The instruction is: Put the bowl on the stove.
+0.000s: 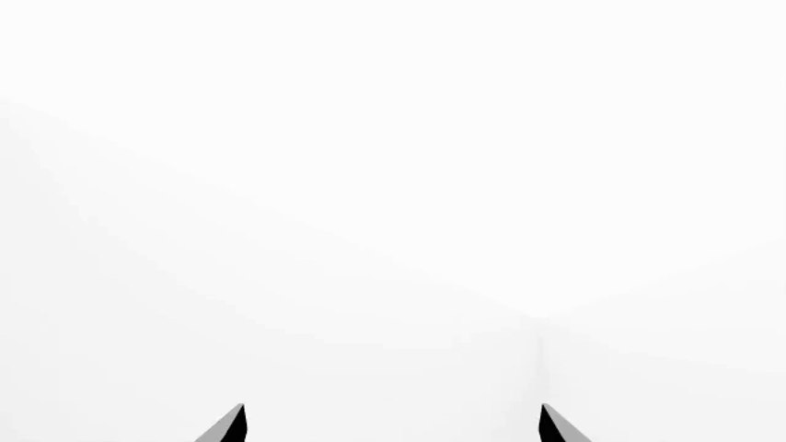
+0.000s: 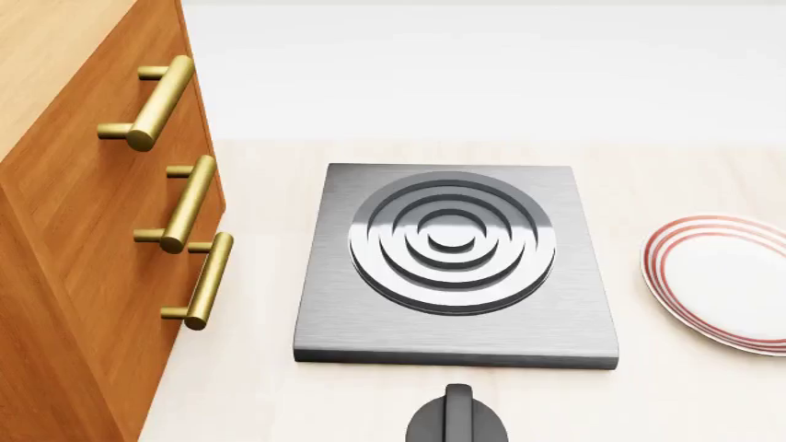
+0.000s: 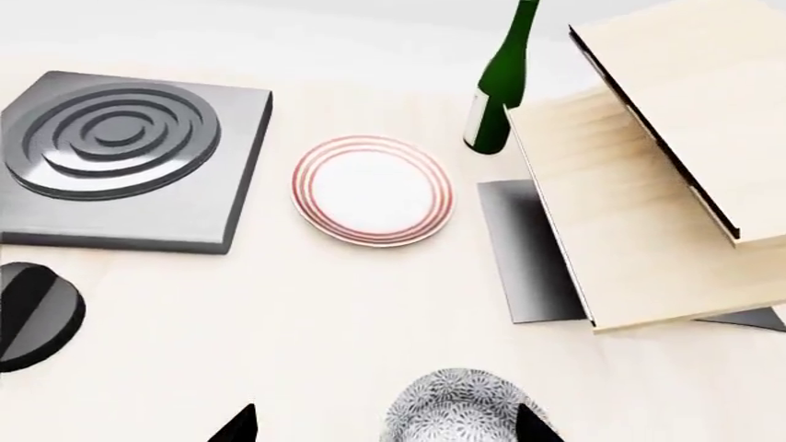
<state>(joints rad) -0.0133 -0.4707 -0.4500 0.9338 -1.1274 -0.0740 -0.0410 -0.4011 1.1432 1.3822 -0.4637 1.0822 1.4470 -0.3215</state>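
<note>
The stove point(image 2: 456, 267) is a square dark grey slab with one ringed round burner, in the middle of the head view; it also shows in the right wrist view point(image 3: 123, 161). The bowl point(image 3: 461, 410), white with a dense blue-grey floral pattern, shows only in the right wrist view, on the counter between my right gripper's tips and close to one of them. My right gripper point(image 3: 387, 425) is open, with nothing held. My left gripper point(image 1: 393, 424) is open and faces blank white. Neither gripper nor the bowl shows in the head view.
A black round knob point(image 2: 457, 419) sits in front of the stove. A red-ringed white plate point(image 2: 724, 281) lies to its right. A wooden cabinet with brass handles point(image 2: 184, 207) stands at the left. A green bottle point(image 3: 502, 87) and a light wooden rack point(image 3: 651, 175) show beyond the plate.
</note>
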